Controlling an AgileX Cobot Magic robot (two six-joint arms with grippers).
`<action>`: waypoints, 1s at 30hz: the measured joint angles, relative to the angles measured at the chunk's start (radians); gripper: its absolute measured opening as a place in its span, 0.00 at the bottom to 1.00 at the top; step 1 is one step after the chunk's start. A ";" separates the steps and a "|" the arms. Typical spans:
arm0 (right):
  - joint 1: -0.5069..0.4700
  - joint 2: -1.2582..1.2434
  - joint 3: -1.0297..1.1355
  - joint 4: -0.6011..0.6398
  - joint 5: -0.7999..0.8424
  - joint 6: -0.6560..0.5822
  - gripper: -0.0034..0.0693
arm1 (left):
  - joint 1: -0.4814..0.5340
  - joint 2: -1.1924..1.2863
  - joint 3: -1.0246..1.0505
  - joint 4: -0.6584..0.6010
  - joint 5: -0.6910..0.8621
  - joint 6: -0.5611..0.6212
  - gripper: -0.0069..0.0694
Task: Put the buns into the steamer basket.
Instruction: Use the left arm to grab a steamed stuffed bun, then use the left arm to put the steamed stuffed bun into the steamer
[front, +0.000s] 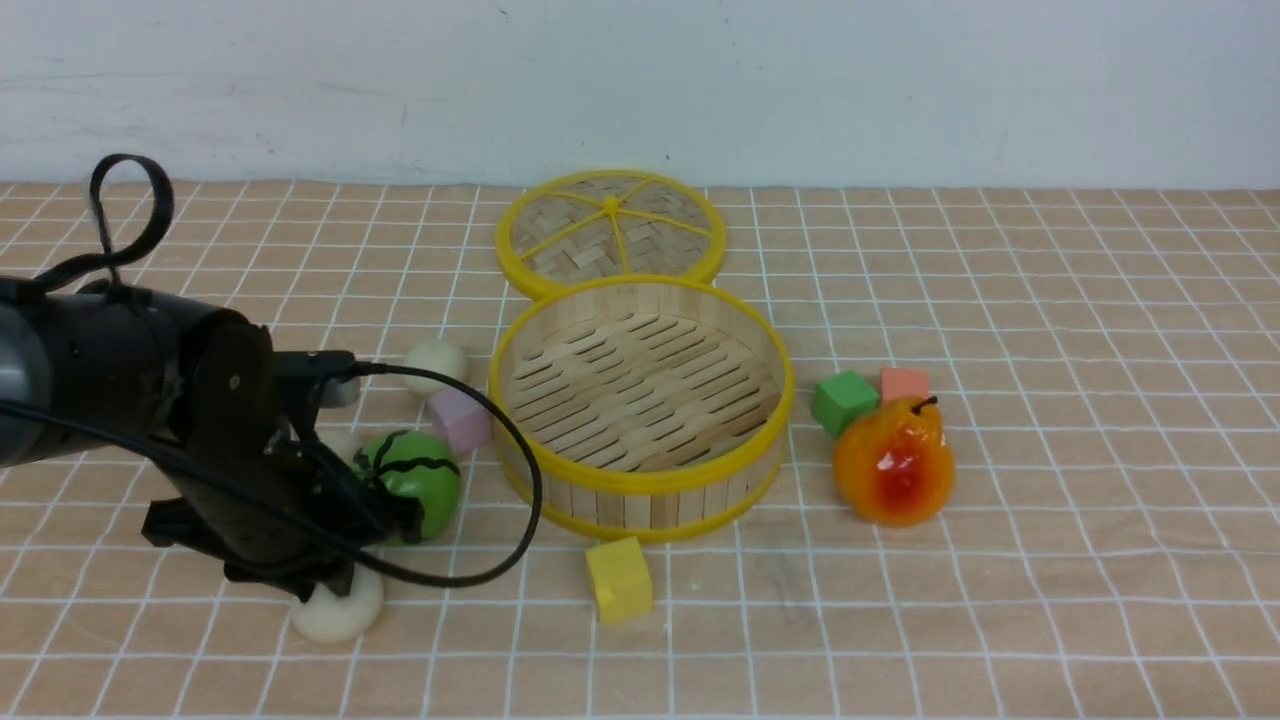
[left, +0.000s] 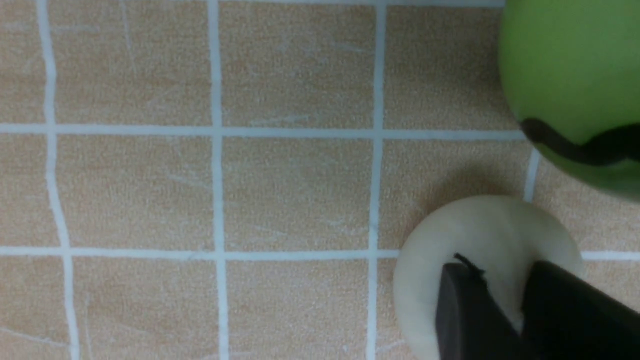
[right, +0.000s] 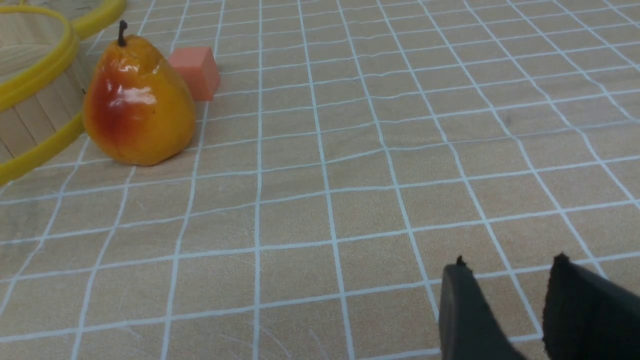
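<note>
An off-white bun (front: 340, 612) lies on the cloth at the front left, and my left gripper (front: 332, 588) comes down on it from above. The left wrist view shows that bun (left: 465, 225) pinched between the two black fingers of my left gripper (left: 500, 272). A second bun (front: 436, 365) sits behind a pink cube (front: 460, 420). A third bun (front: 340, 440) peeks out left of the green watermelon ball (front: 415, 480). The steamer basket (front: 640, 495) stands in the middle with nothing in it. My right gripper (right: 510, 265) hovers open over bare cloth.
The woven lid (front: 610, 225) lies flat behind the basket. A yellow cube (front: 618, 580) sits in front of the basket. To its right are a green cube (front: 843, 402), a salmon cube (front: 904, 383) and a pear (front: 893, 465). The watermelon ball (left: 570, 75) is close beside the gripped bun.
</note>
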 joint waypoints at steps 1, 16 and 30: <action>0.000 0.000 0.000 0.000 0.000 0.000 0.38 | 0.000 0.000 0.000 -0.005 0.008 0.001 0.19; 0.000 0.000 0.000 0.000 0.000 0.000 0.38 | 0.000 -0.174 -0.094 -0.183 0.181 0.100 0.07; 0.000 0.000 0.000 0.000 0.000 0.000 0.38 | -0.141 0.121 -0.537 -0.438 0.131 0.326 0.07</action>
